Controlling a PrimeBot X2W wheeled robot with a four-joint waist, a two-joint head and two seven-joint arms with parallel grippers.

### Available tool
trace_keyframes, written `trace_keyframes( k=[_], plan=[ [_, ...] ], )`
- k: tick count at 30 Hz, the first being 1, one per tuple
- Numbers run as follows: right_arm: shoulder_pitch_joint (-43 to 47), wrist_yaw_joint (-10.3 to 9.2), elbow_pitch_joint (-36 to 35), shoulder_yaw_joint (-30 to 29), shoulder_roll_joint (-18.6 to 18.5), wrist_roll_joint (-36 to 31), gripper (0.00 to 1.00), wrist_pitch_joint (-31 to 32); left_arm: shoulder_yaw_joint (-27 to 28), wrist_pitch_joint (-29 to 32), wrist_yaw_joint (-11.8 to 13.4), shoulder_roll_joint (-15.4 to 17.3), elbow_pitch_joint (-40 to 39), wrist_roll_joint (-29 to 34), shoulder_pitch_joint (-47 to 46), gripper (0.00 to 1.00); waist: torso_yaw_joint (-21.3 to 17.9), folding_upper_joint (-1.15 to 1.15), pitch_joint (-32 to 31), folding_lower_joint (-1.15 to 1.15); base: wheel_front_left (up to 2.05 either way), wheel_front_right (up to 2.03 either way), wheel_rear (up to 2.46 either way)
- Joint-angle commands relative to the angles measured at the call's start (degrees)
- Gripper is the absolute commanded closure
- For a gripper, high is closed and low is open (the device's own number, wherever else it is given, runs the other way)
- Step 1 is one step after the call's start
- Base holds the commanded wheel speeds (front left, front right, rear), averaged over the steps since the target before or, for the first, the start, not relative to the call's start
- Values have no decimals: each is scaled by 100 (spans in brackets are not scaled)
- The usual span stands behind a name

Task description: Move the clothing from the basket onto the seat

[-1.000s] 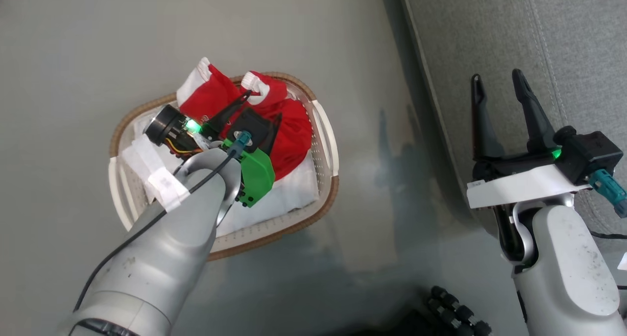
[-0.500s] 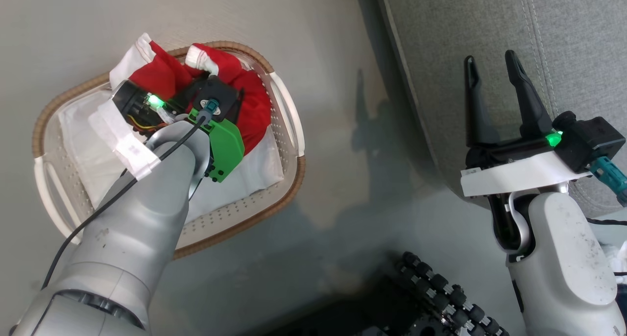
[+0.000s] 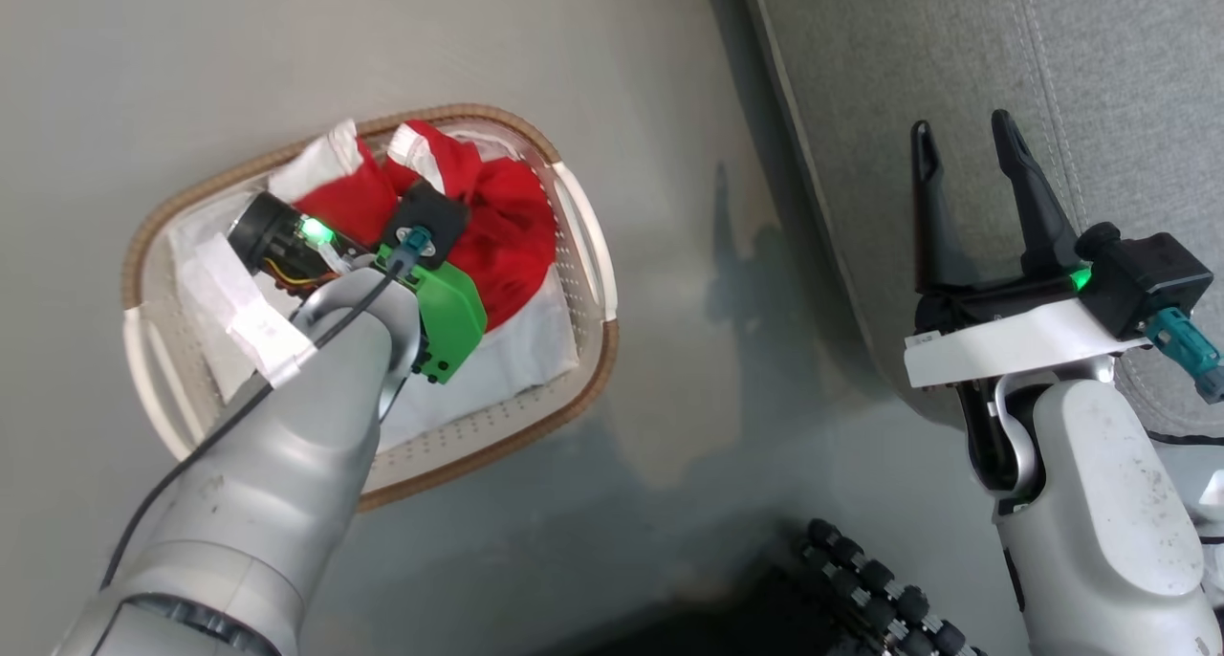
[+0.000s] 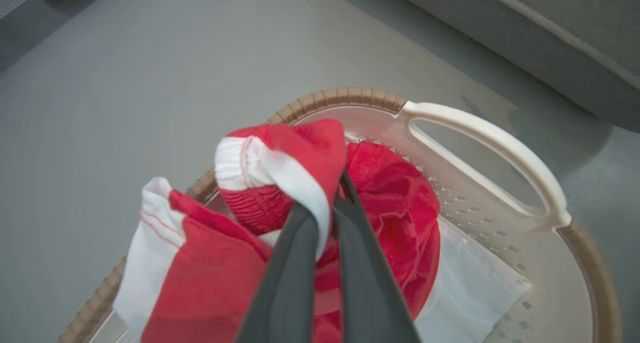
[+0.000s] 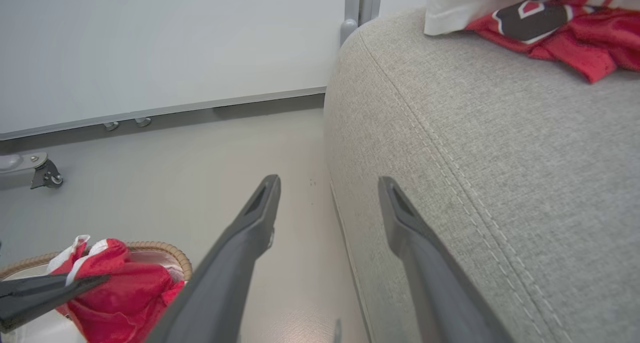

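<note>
The white basket (image 3: 574, 388) with a brown rim stands on the grey floor, left of the seat (image 3: 956, 63). Red clothing (image 3: 507, 235) with white trim is bunched at its far end. In the left wrist view my left gripper (image 4: 332, 183) is shut on a fold of the clothing (image 4: 390, 198) beside a white elastic band. My right gripper (image 3: 959, 128) is open and holds nothing, hovering by the seat's rounded edge (image 5: 500, 158). The right wrist view also shows the basket (image 5: 165, 250), the clothing (image 5: 125, 293) and another red garment (image 5: 575, 23) lying on the seat.
A white cloth liner (image 3: 516, 360) covers the basket's bottom. My base's black rollers (image 3: 880, 589) show at the lower edge. A pale wall panel and a caster (image 5: 45, 175) stand beyond the floor, left of the seat.
My left gripper has closed on the red clothing in the basket. The head camera has shifted, so the whole picture moved. The right gripper stays open in place.
</note>
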Motion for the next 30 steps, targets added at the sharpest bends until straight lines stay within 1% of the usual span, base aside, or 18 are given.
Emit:
trace_keyframes(
  k=[1,9,11,16,20,23,30],
  plan=[
    [88,-6,36,-17,-21,-67,0,-28,-42,-27,1,8,-145,-28,133,100,281,0,-378,0,0,0,0],
    [393,-6,218,-66,-23,-345,0,-28,-342,-26,-25,246,-1140,-68,736,100,703,0,-1325,0,0,0,0],
    [506,-6,293,-80,-23,-414,0,-28,-562,-25,-26,316,-1401,-97,917,100,803,0,-1627,0,0,0,0],
    [818,-6,460,-1,-25,-504,0,-28,-1264,-22,-23,714,-1986,-318,1100,100,990,0,-2345,0,0,0,0],
    [1074,-6,573,18,-23,-531,0,-28,-1660,-21,-23,966,-2418,-548,1078,100,1126,0,-2866,0,0,0,0],
    [1269,-6,644,41,-25,-543,0,-28,-1926,-21,-23,1213,-2790,-737,931,100,1211,0,-3227,0,0,0,0],
    [1543,-6,743,67,-23,-596,0,-28,-2286,6,-18,1542,-3456,-1041,377,100,1339,0,-3842,0,0,0,0]
  ],
)
